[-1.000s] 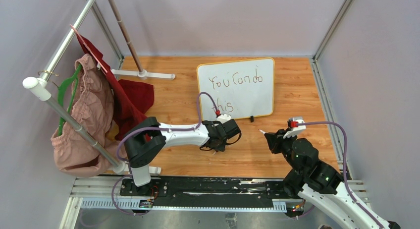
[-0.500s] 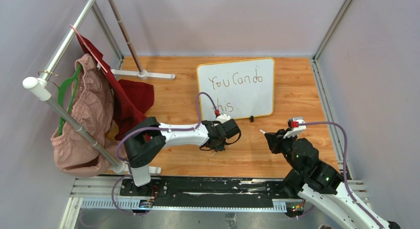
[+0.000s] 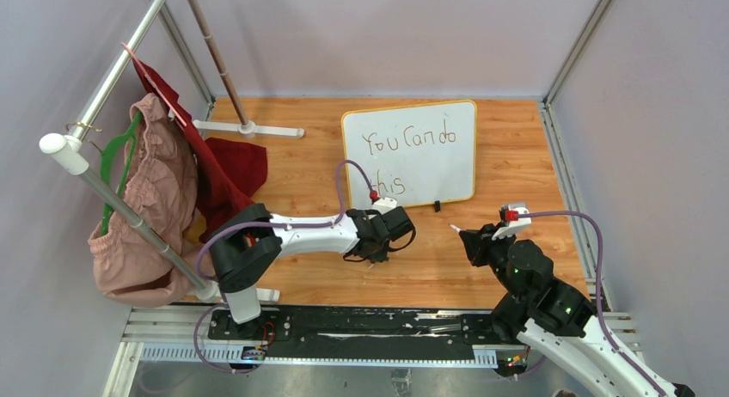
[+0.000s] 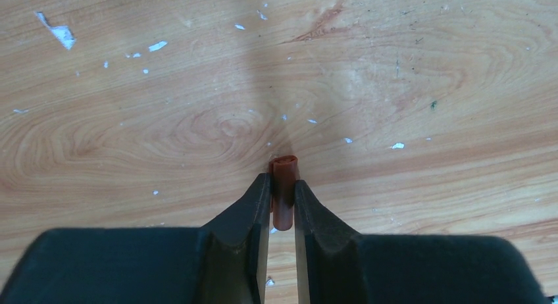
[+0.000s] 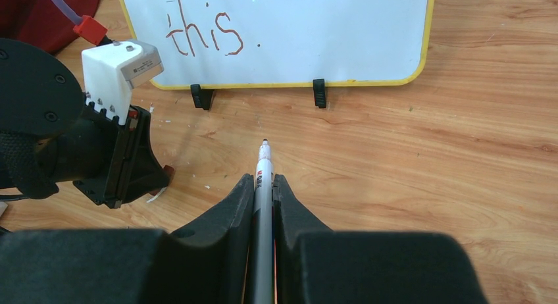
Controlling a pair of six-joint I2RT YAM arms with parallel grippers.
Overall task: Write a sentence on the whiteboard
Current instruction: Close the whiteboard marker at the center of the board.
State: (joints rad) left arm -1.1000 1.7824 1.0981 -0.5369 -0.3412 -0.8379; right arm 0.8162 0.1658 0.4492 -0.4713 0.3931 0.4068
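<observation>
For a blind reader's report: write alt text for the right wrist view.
The right gripper is shut on a marker whose tip points at a whiteboard bearing the word "this." on a wooden table. The left arm's wrist fills the left edge.

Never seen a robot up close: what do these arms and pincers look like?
The left arm and right arm have white tube-like links joined by black joints. A purple cable with a red plug loops to a white box on each wrist. The left gripper and right gripper have two black tapering fingers.
</observation>
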